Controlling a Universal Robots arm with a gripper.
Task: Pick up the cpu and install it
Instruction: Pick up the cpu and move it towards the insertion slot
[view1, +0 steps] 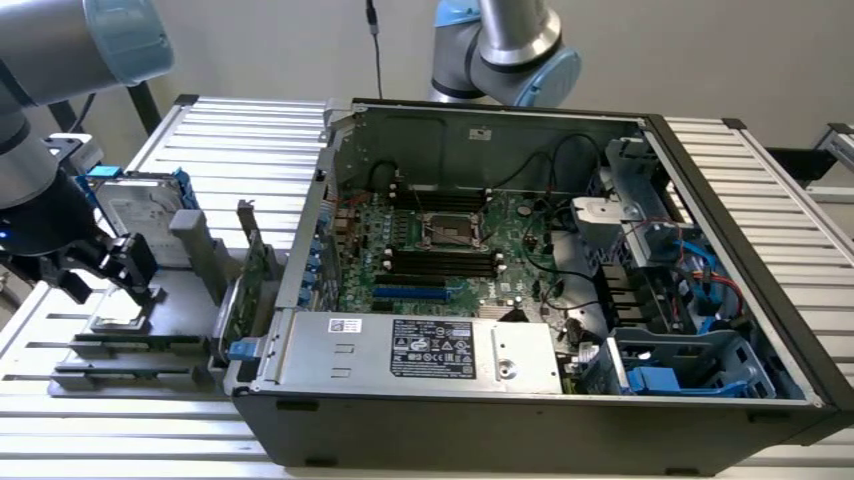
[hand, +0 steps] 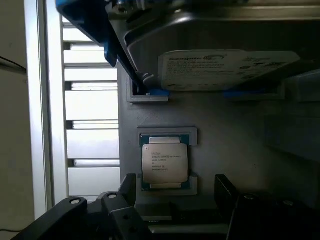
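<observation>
**End effector open over the cpu, nothing in its grasp**

We take the grey parts holder (view1: 134, 345) as our landmark; it lies on the slatted metal table (view1: 240, 130) toward the exterior view's left. Over the holder hangs the end effector (view1: 104, 285), carried by the arm (view1: 54, 60) that comes in from the exterior view's left. Its two black fingers (hand: 127, 185) are spread wide and hold nothing.

In the wrist view we see the cpu (hand: 165, 161) lying flat in a shallow square recess of the holder, printed metal top facing up. The fingers stand one on each side of the recess, and neither touches the chip. The fingertips are a little way above the holder.

At the holder's far side, beyond the cpu, a silver hard drive (view1: 134, 205) with blue rails (view1: 180, 195) leans tilted in its own slot. At the holder's edge toward the exterior view's right, a green expansion card (view1: 247, 265) stands upright.

Just beside the holder on that same side lies the open computer case (view1: 747, 300). Inside it we see the motherboard (view1: 454, 265) with its metal-framed socket (view1: 451, 230) near the middle. Along the case's near wall sits a silver power supply (view1: 414, 350) with a black label. Farthest from the holder, inside the case, are blue cables (view1: 694, 270) and a blue drive bay (view1: 667, 380).
</observation>
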